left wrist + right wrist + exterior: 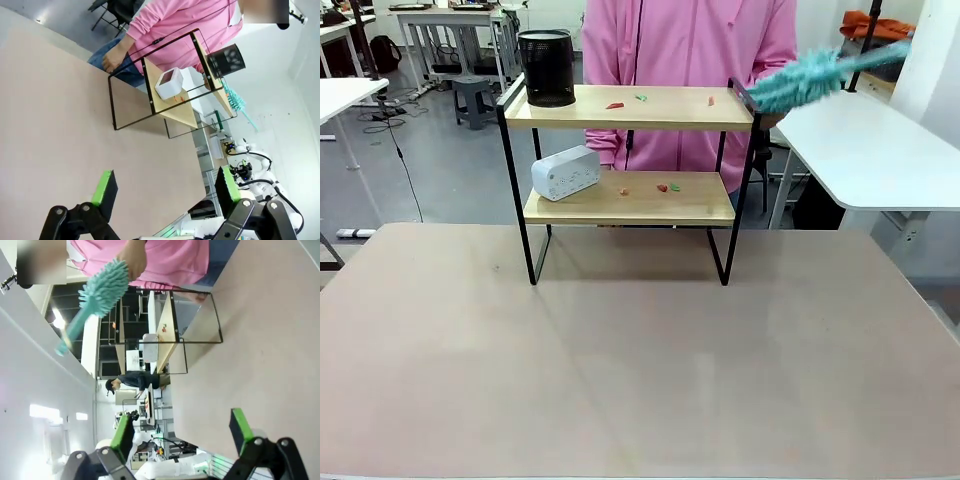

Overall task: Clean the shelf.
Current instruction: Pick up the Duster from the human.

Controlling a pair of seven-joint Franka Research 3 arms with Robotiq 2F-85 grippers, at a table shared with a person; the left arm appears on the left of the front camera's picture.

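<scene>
shelf (630, 120): thin black frame, wooden boards | left gripper (166, 185), right gripper (181, 430): spread wide

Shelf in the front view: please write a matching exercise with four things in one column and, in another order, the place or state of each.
Things:
1. bin
2. white box
3. duster
4. left gripper

Places or states:
A. on the lower board, left end
B. in the person's hand
C. open, above the table
D. on the top board, left end

Pairs: 1-D, 2-A, 3-B, 4-C
</scene>
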